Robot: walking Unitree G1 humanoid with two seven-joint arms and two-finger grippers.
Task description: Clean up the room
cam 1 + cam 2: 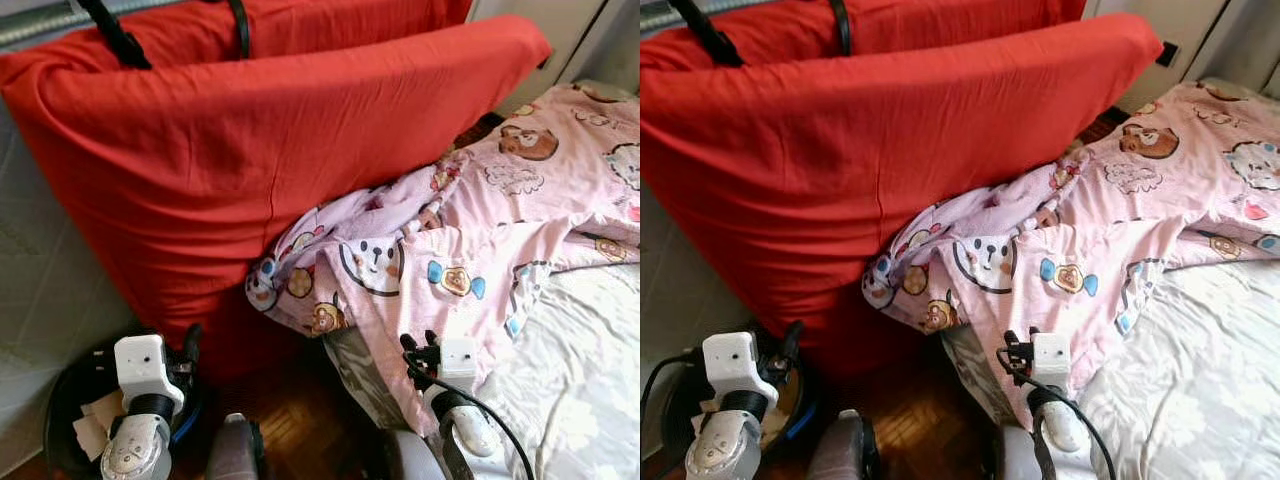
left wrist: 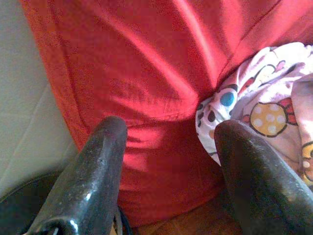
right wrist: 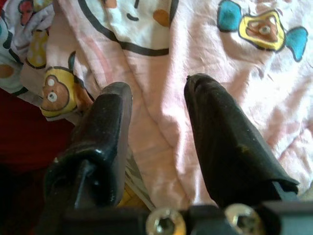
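A big red cushion (image 1: 250, 150) leans upright against the wall beside the bed. A pink blanket (image 1: 470, 230) printed with cartoon bears lies rumpled across the bed, one corner (image 1: 300, 285) hanging over the edge against the cushion. My right gripper (image 1: 420, 355) hovers open just over the blanket's hanging edge (image 3: 161, 112), nothing between its fingers (image 3: 110, 127). My left gripper (image 1: 188, 345) is open low beside the cushion's bottom (image 2: 161, 112), its fingers (image 2: 98, 166) empty.
A white sheet (image 1: 580, 370) covers the bed at the lower right. A black round bin (image 1: 70, 410) with paper in it stands on the floor at the lower left. Dark wooden floor (image 1: 300, 420) shows between bed and cushion. A tiled wall (image 1: 40, 270) rises on the left.
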